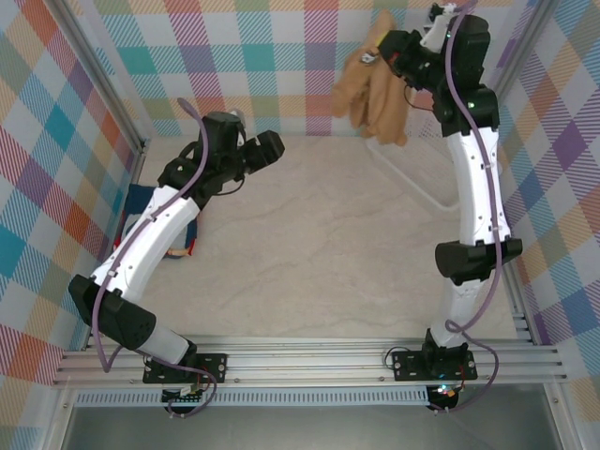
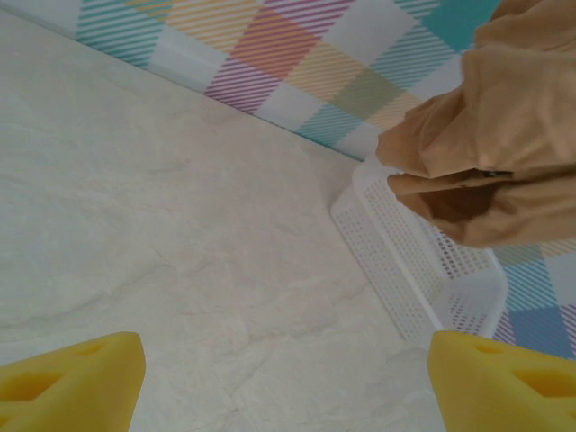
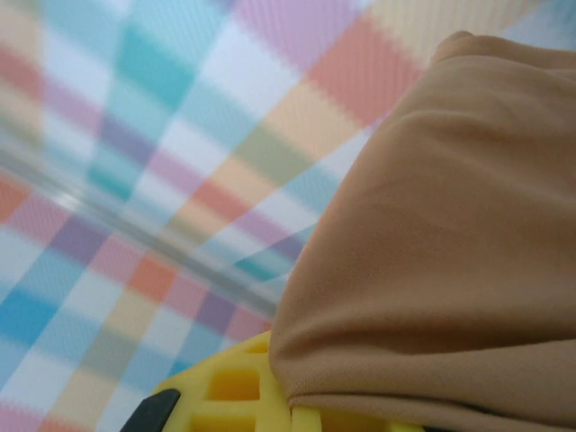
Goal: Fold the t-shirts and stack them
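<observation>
Pale marbled tabletop (image 2: 180, 225), evenly lit, lies below and ahead of the left gripper (image 2: 288, 382). Pastel plaid walls (image 1: 234, 56) stand close behind the right gripper (image 1: 382, 54). Aluminium rail frame (image 1: 309, 361) lies well back from both.

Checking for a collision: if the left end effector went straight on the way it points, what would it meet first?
Probably the bare table, short of the white basket; depth is unclear.

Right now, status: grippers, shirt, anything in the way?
Right gripper shut on tan shirt, hanging in air. Left gripper open, empty. White basket below shirt.
</observation>
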### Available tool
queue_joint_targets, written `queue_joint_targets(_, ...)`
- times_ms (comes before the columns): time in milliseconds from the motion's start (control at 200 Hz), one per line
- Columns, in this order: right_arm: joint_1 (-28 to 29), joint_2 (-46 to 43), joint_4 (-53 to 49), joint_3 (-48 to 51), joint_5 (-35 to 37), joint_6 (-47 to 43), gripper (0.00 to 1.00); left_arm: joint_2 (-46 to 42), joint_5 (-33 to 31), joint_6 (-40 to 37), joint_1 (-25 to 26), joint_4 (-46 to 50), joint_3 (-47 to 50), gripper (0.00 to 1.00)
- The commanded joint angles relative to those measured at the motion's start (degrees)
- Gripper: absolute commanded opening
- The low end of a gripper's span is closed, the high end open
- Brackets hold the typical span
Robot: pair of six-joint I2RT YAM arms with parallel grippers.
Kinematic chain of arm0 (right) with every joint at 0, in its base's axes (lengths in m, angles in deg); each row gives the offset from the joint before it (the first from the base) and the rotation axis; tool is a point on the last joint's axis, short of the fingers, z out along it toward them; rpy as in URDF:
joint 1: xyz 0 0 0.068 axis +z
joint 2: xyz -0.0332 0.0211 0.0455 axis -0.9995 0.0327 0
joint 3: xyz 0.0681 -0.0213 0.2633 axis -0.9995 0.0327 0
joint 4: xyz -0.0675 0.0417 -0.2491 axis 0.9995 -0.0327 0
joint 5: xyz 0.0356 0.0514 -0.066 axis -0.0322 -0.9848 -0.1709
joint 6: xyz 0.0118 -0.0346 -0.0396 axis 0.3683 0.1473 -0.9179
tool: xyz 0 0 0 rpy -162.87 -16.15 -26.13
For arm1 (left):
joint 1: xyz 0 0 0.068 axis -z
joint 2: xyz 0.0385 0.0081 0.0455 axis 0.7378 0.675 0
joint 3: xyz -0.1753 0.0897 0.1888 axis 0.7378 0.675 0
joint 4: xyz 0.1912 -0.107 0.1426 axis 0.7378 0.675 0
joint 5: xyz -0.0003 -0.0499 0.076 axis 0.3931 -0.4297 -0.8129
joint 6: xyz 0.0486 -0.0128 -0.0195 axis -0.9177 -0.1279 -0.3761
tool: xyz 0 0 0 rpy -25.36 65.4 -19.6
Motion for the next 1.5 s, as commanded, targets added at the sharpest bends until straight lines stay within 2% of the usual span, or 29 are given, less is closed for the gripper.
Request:
queue_joint_targets(0,4.0,-2.0,-2.8,3.9,-3.4,-1.5,0.00,-1.4,-8.5,-0.6,-0.7,7.5,-3.6,0.83)
queue_joint_targets(80,8.4,-6.4,-2.5,15.1,-3.3,-3.0,0.00,-1.6,-11.7,-0.6,-1.1,11.8,-5.1,0.84)
queue_joint_targets(160,12.7,-13.6,4.2,34.9,-2.5,-1.8,0.00,-2.5,-14.3,-0.4,-1.4,15.6,-4.9,0.84)
queue_joint_targets(230,15.2,-19.2,9.8,53.7,-2.3,3.5,0.00,-3.3,-14.7,0.2,-1.9,18.0,-2.7,0.85)
queue_joint_targets(285,16.3,-21.1,14.0,66.6,-4.7,9.0,0.00,-3.9,-14.9,2.0,-2.4,20.7,-0.5,0.85)
queue_joint_targets(350,18.1,-21.3,13.4,76.9,-5.9,11.8,0.16,-4.9,-13.6,3.8,-2.9,22.0,3.5,0.85)
queue_joint_targets(430,19.3,-20.7,12.8,83.8,-8.6,11.0,0.34,-6.3,-11.1,6.5,-3.4,22.7,8.6,0.85)
queue_joint_targets(520,19.7,-21.7,6.8,84.0,-6.1,6.5,0.46,-7.3,-8.3,9.6,-3.7,23.1,14.0,0.83)
queue_joint_targets(710,17.9,-23.2,-3.8,77.9,-0.2,0.7,0.45,-4.6,-3.2,14.9,-5.8,24.4,20.6,0.78)
queue_joint_targets(815,15.7,-24.4,-4.0,76.4,0.7,-1.4,0.45,0.2,-1.1,18.7,-8.5,27.6,20.8,0.71)
queue_joint_targets(905,14.8,-26.0,-3.6,76.3,1.4,-3.2,0.48,2.1,0.9,22.9,-10.7,27.0,24.0,0.73)
queue_joint_targets(1040,12.7,-26.3,-3.5,76.4,2.2,-5.3,0.50,1.5,-0.9,27.5,-13.1,20.7,29.5,0.79)
queue_joint_targets(1130,10.5,-24.0,-3.0,75.9,1.3,-6.5,0.52,3.8,3.5,28.8,-15.5,12.2,32.5,0.81)
queue_joint_targets(1225,8.4,-21.1,-1.9,74.8,0.4,-8.2,0.55,7.8,6.9,29.5,-15.8,5.8,32.3,0.82)
queue_joint_targets(1390,5.9,-15.3,-2.1,70.5,-0.4,-11.3,0.55,12.0,7.2,30.3,-15.2,1.5,31.3,0.79)
queue_joint_targets(1495,4.6,-11.5,-4.2,67.8,2.3,-13.2,0.56,14.4,7.0,28.6,-14.5,0.1,31.1,0.78)
